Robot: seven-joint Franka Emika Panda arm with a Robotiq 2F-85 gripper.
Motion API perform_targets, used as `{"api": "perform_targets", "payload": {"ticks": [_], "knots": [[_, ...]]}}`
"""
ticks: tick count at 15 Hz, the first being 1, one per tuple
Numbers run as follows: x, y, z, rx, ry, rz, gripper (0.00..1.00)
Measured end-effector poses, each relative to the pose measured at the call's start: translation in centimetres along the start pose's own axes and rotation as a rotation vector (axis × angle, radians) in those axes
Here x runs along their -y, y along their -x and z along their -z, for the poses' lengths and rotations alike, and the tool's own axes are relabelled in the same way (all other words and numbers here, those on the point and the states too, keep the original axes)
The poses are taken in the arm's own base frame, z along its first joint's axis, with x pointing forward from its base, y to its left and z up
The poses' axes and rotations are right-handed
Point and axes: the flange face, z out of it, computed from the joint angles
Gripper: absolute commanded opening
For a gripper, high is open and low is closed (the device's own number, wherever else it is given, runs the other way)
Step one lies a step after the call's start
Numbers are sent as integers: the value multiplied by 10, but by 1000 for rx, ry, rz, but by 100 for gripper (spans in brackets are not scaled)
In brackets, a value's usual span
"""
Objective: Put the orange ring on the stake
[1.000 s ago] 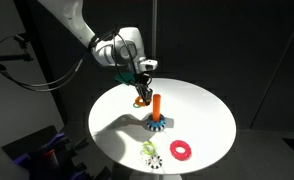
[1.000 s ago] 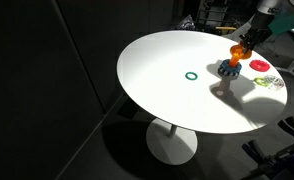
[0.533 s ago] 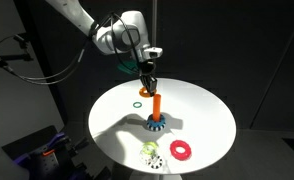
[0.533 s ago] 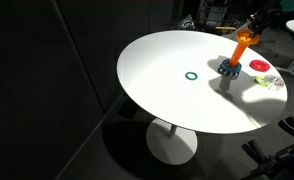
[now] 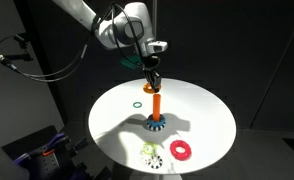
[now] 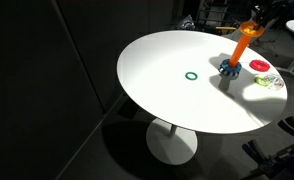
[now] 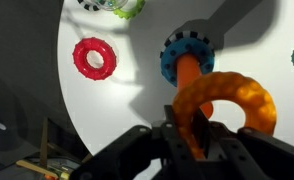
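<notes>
The gripper (image 7: 192,138) is hanging above the table, its jaws closed on one side of the orange ring (image 7: 237,88). They are pinching across the band and leaving the hole free. In the wrist view the ring is hovering over the top of the stake (image 7: 188,76), seemingly a touch to one side of the peg. I cannot tell whether the hole is truly lining up.

To me the ring is looking light and hard, probably bumpy plastic. If so, it is asking for only a modest squeeze, though it might swivel in the pinch if it bumps the peg. Gripping it by the band seems right.

The stake is standing upright on the white table (image 5: 207,115). The red ring (image 7: 95,58) and a small green ring (image 5: 137,104) are lying apart from it.
</notes>
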Motion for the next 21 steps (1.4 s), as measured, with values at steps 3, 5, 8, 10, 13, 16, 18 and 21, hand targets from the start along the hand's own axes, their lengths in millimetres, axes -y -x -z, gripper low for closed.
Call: {"api": "perform_targets", "payload": {"ticks": [3,5,8,10,13,16,18,21], "knots": [[-8,-5,1,3,5,-18,7],[-12,-8,-1,7,10,-28,7],[-17,-12,-7,19,19,-38,7],[-19,-14,-12,26,23,-42,7],[-18,-16,-21,37,29,-40,7],[-15,-14,-30,51,31,-36,7],[-13,-13,-34,59,33,-32,7],[-12,-13,-38,64,35,-31,8]]}}
